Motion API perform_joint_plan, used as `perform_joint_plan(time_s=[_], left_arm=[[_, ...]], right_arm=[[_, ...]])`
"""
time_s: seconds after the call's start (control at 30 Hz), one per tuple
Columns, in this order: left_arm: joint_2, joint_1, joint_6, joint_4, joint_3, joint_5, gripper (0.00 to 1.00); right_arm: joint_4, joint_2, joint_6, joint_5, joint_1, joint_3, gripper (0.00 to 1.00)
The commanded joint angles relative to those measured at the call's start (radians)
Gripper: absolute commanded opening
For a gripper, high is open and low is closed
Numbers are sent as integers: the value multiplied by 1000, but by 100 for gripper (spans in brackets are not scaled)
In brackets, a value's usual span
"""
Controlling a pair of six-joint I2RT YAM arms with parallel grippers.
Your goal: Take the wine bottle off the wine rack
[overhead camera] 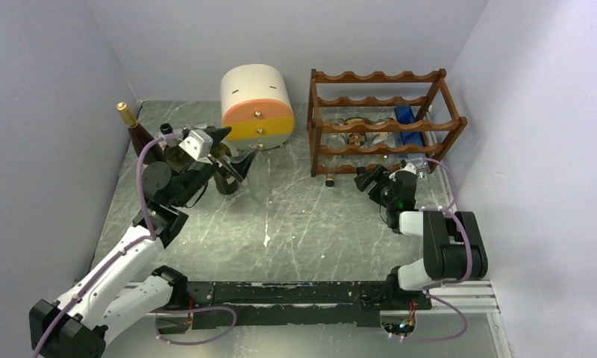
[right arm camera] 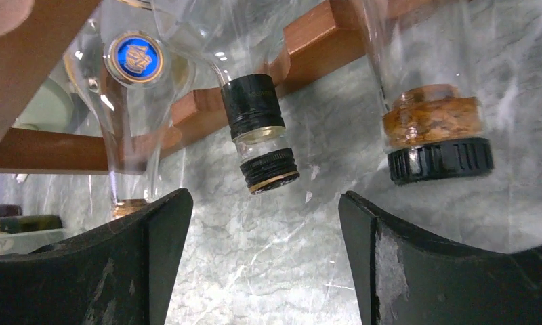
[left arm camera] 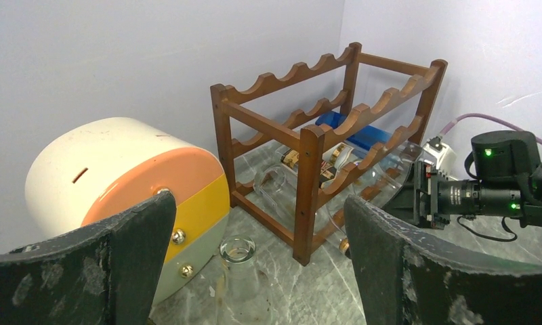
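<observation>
The dark reddish-brown wine rack (overhead camera: 385, 123) stands at the back right. Clear wine bottles lie in its lowest tier. In the right wrist view three necks stick out past the rack's rail (right arm camera: 200, 108): one with a black screw cap (right arm camera: 258, 135), one with a cork and black cap (right arm camera: 436, 135), and one with a blue seal (right arm camera: 134, 57). My right gripper (overhead camera: 368, 179) is open and empty, just in front of the black-capped neck (right arm camera: 263, 196). My left gripper (overhead camera: 234, 151) is open and empty above an upright clear bottle's mouth (left arm camera: 237, 249).
A cream-and-orange drawer unit (overhead camera: 257, 104) stands left of the rack. Upright bottles, one dark with a gold top (overhead camera: 131, 130), stand at the back left by the wall. A blue object (overhead camera: 407, 123) lies inside the rack. Walls close in on both sides.
</observation>
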Motion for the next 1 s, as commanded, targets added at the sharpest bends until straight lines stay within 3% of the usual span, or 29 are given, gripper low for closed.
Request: perform_joint_plan(time_s=[0.0, 0.47, 0.67, 0.73, 0.97], left_arm=[[6, -7, -6, 7, 29, 19, 97], [28, -13, 2, 4, 31, 36, 94], [36, -30, 23, -7, 31, 17, 94], [39, -37, 29, -12, 32, 17, 94], [46, -61, 49, -17, 29, 1, 94]], right_arm=[[193, 76, 19, -55, -12, 15, 83], [381, 343, 125, -134, -15, 94, 69], [480, 428, 164, -162, -19, 97, 50], [494, 441, 170, -174, -18, 106, 48], [472, 377, 171, -188, -22, 91, 17]])
